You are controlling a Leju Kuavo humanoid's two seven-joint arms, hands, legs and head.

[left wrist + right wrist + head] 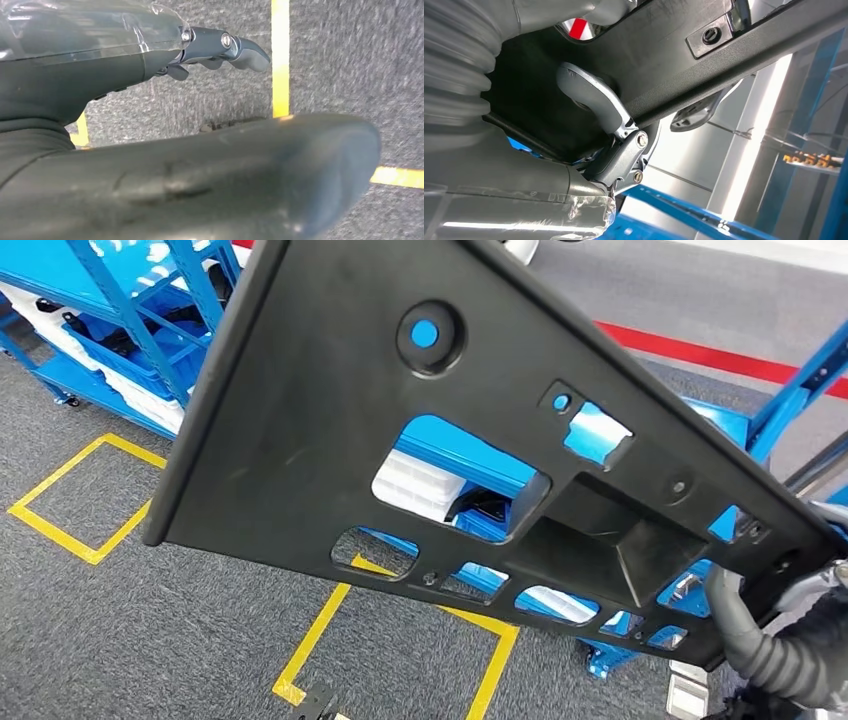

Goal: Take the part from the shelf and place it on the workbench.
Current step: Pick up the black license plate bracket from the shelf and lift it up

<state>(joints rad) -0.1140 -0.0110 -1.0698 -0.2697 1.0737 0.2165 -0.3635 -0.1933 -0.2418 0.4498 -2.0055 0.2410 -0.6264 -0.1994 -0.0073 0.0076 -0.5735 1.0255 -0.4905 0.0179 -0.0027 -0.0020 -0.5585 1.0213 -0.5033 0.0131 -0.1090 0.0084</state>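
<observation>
The part is a large black plastic panel [330, 430] with several cut-outs, hanging tilted in the air across most of the head view. My right hand [778, 642] grips its lower right corner. In the right wrist view my right hand's fingers [596, 102] curl over the panel's edge [674, 55] and hold it. My left hand [200, 170] hangs over the carpet with its fingers [240, 50] stretched out and nothing in them.
Blue shelving [130, 330] with dark and white parts stands at the upper left and behind the panel. Yellow tape squares [90, 500] mark the grey carpet below. A red floor line [700, 350] runs at the upper right.
</observation>
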